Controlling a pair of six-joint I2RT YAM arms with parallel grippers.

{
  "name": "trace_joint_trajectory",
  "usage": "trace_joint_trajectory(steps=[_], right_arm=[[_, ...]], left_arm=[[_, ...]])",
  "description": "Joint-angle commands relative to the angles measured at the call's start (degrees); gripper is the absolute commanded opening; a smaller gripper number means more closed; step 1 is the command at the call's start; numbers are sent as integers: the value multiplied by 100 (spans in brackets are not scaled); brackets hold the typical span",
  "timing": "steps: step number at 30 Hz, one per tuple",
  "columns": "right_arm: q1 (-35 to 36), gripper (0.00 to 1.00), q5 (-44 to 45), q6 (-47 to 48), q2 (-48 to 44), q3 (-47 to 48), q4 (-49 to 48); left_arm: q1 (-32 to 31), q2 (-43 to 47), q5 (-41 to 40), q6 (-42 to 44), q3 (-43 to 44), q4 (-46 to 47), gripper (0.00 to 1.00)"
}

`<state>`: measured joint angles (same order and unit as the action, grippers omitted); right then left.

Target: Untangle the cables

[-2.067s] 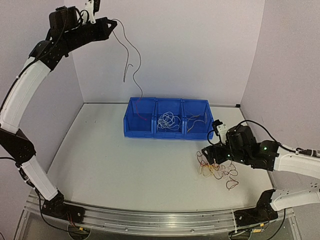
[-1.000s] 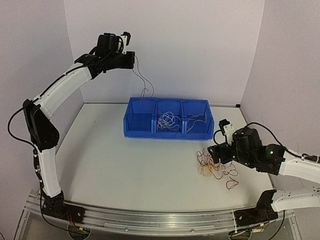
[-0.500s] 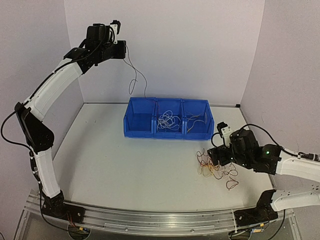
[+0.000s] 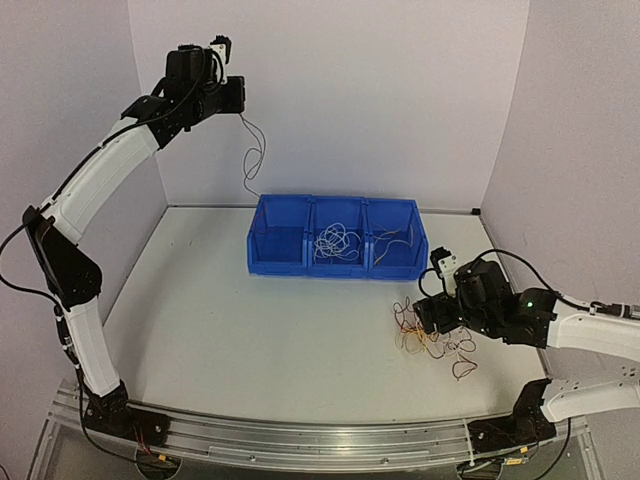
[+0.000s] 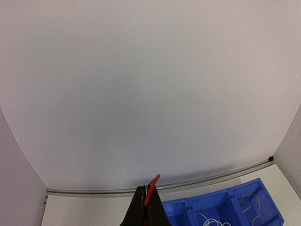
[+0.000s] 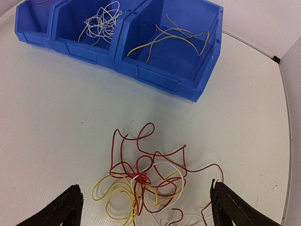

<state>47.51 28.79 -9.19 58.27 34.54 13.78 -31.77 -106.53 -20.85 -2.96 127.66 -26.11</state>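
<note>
From above, your left gripper is pinched shut high up on a single wire, which dangles near the left end of the blue plastic bin. The cables lie tangled on the matte table beneath your right gripper.

On the left wrist, the closed tips clamp the wire's red end.

On the right wrist, the fingers are spread wide and grip nothing, flanking thin, curly red, yellow and white strands.

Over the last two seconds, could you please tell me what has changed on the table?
The left arm swung right, dipping its red wire toward the left compartment of the blue bins, then drew back up and left. The left fingers stayed shut on the wire, which now hangs into the left compartment of the bins. The right fingers stayed open over the tangle of wires, shifting slightly. Tangle and bins did not move.
</note>
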Motion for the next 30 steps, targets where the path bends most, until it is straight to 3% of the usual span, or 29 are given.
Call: trace_joint_trajectory(steps=[1, 8, 25, 30], right_arm=[[-14, 91, 163, 25, 7, 134, -76], [-20, 91, 196, 40, -28, 109, -80], [-17, 91, 406, 40, -249, -119, -76], [-18, 91, 432, 32, -229, -139, -63]], left_arm=[[30, -29, 371, -144, -314, 116, 0], [29, -713, 741, -400, -256, -20, 0], [30, -1755, 679, -700, -874, 231, 0], [44, -2012, -59, -1055, -835, -26, 0]])
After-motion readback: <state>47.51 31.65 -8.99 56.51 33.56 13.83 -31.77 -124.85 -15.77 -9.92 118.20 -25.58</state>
